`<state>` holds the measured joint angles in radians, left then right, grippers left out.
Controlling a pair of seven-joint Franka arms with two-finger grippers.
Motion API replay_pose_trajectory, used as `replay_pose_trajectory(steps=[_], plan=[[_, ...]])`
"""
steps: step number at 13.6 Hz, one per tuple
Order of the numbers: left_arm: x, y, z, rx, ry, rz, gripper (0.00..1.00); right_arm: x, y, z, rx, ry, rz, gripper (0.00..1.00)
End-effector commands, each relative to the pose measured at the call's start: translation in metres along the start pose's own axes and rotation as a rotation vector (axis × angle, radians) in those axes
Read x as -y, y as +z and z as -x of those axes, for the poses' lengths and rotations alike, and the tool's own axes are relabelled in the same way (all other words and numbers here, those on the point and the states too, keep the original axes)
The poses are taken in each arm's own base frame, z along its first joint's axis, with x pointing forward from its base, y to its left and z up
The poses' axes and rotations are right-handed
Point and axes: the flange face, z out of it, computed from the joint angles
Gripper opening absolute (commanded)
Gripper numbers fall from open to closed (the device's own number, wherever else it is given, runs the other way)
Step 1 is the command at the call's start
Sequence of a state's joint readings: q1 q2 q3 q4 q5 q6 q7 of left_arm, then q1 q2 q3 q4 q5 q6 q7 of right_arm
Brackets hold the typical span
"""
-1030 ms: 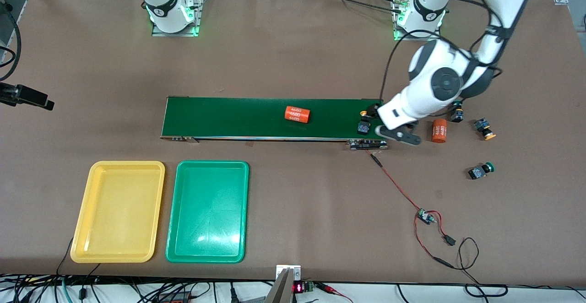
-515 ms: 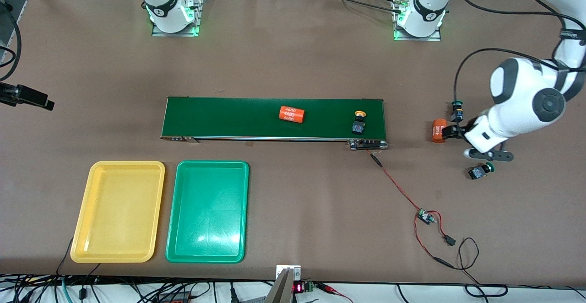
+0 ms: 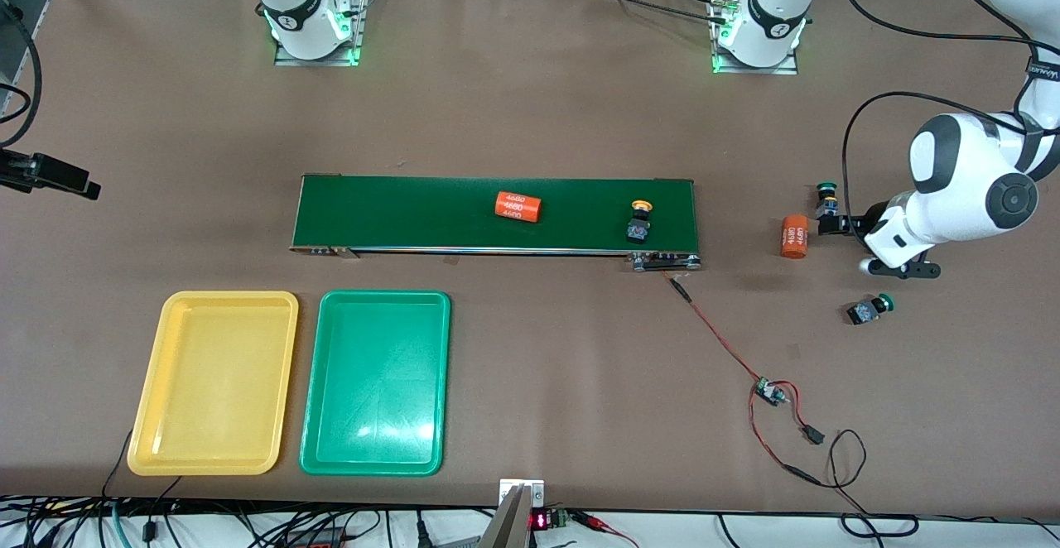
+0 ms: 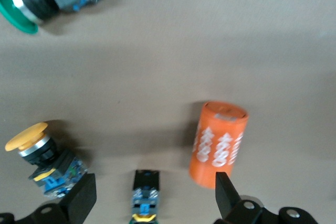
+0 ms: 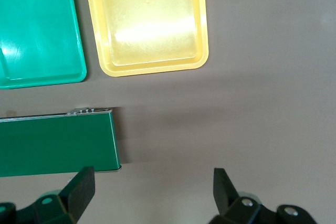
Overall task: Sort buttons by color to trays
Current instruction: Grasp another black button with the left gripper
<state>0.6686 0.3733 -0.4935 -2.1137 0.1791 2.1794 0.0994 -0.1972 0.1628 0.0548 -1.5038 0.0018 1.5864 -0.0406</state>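
Down at the camera's edge of the table, toward the right arm's end, the yellow tray and the green tray both sit without a single button in them, so sorting has hardly begun. One yellow button rides the dark conveyor belt, at about three o'clock from an orange cylinder lying on that belt. The other three are grouped at the left arm's end: a green button at about one o'clock from a second orange cylinder, another green button at about four o'clock from it, and a yellow button beneath the left gripper, whose jaws stand wide apart and hold nothing. The right gripper, also spread wide with nothing in it, waits above bare table beyond the belt's tray end. All four placements remain, I reckon.
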Motion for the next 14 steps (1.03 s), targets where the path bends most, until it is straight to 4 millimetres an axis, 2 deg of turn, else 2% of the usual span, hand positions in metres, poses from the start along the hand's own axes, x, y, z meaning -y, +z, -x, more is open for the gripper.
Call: replay_pose_trajectory(steps=[1, 3, 6, 10, 13, 14], plan=[[0.015, -0.003, 0.023, 0.011, 0.035, -0.028, 1.0, 0.001, -0.005, 0.002, 0.006, 0.001, 0.014, 1.0], [0.018, 0.012, 0.034, 0.041, 0.026, -0.015, 1.0, -0.004, -0.002, 0.002, 0.019, 0.007, 0.014, 1.0], [0.012, 0.034, 0.044, 0.034, 0.033, -0.007, 1.0, -0.014, -0.011, 0.006, 0.003, 0.022, 0.014, 1.0], [0.006, 0.052, 0.053, 0.032, 0.061, -0.001, 1.0, -0.015, -0.012, 0.006, -0.006, 0.027, 0.014, 1.0], [0.015, 0.06, 0.055, 0.022, 0.098, 0.012, 1.0, -0.019, -0.013, 0.005, -0.011, 0.035, 0.013, 1.0], [0.014, 0.061, 0.055, 0.024, 0.1, 0.015, 0.97, -0.02, -0.013, 0.005, -0.012, 0.038, 0.013, 1.0]])
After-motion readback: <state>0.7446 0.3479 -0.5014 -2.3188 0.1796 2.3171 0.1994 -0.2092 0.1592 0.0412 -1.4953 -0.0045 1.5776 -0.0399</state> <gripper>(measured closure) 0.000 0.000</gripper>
